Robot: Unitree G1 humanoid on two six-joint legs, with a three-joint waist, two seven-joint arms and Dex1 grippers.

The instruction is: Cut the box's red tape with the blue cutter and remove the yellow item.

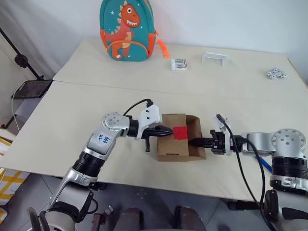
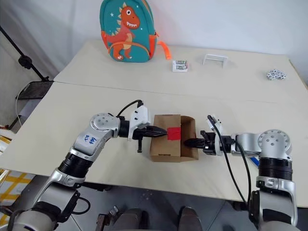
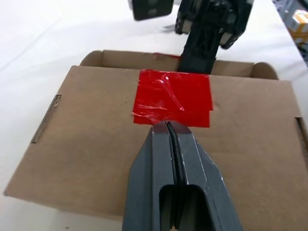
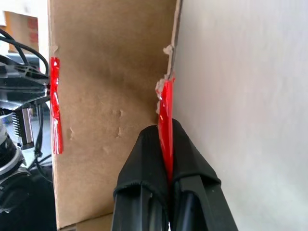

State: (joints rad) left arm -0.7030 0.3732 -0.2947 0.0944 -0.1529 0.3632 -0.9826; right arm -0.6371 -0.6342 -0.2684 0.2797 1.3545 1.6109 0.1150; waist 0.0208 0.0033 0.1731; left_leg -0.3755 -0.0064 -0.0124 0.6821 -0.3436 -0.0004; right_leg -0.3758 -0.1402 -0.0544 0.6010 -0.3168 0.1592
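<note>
Brown box (image 1: 173, 144) (flap ajar), red tape (image 1: 180, 133) wrinkled, left gripper (image 3: 168, 128) closed empty, right gripper (image 4: 165, 139) pinching flap's tape.

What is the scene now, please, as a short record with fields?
box: brown carton near the table's front edge, right flap raised
red tape: on the box top, at the flap edge
left end effector: shut, tips on the box top beside the tape
right end effector: shut on the taped edge of the flap
behind: dinosaur backpack
</note>
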